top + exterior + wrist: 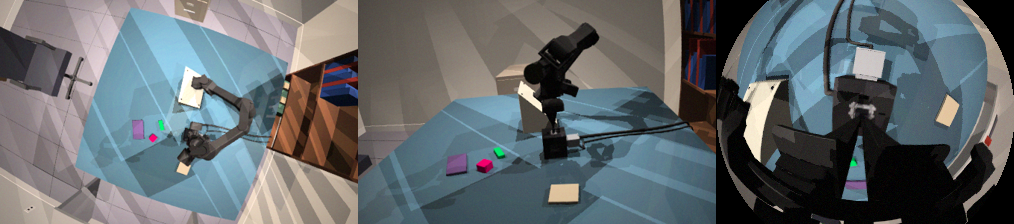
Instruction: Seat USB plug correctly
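Observation:
The black power cube (555, 146) (886, 92) stands on the blue table. My gripper (553, 129) (861, 121) points down at the top of the cube, its fingertips close together at the socket. It is shut on the USB plug, which is mostly hidden by the fingertips. A silvery metal outline (862, 105) shows around the fingertips on the cube's top in the wrist view. How deep the plug sits and which way round it is cannot be made out. In the top view the arm hides the fingertips.
A grey connector (573, 140) (868, 62) with dark cables sticks out of the cube's side. A white sloped panel (191, 93) (531, 116) stands behind. A purple block (138, 129) (456, 164), green block (161, 125) (499, 152), pink block (153, 138) (485, 166) and tan block (183, 169) (564, 193) lie around.

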Motion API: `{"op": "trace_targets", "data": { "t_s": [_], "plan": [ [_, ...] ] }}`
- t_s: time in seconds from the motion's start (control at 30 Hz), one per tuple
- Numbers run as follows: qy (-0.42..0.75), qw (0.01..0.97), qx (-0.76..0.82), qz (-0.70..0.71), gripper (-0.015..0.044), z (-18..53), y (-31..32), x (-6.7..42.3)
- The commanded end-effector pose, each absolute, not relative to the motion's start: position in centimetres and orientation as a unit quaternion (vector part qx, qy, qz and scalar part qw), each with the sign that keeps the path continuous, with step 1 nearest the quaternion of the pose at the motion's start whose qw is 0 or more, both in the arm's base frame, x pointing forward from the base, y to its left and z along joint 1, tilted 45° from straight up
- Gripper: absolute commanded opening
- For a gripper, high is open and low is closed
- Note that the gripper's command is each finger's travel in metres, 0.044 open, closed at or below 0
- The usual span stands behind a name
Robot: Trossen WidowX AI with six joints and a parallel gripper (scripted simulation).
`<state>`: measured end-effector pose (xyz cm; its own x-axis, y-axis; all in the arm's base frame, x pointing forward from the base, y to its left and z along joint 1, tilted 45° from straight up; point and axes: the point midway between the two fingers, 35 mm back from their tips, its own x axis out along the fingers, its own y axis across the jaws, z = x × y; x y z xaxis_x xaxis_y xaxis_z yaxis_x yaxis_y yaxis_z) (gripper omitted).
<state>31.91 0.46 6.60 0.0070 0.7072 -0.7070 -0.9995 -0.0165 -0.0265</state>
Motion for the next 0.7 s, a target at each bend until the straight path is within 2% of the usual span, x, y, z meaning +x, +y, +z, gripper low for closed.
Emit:
{"op": "trace_targets", "data": {
  "t_s": [0.0,0.67],
  "plan": [
    [0.26,0.652,-0.28,0.656,0.0,6.54,0.65,31.92],
    [0.26,0.652,-0.28,0.656,0.0,6.37,0.83,31.92]
  ]
}}
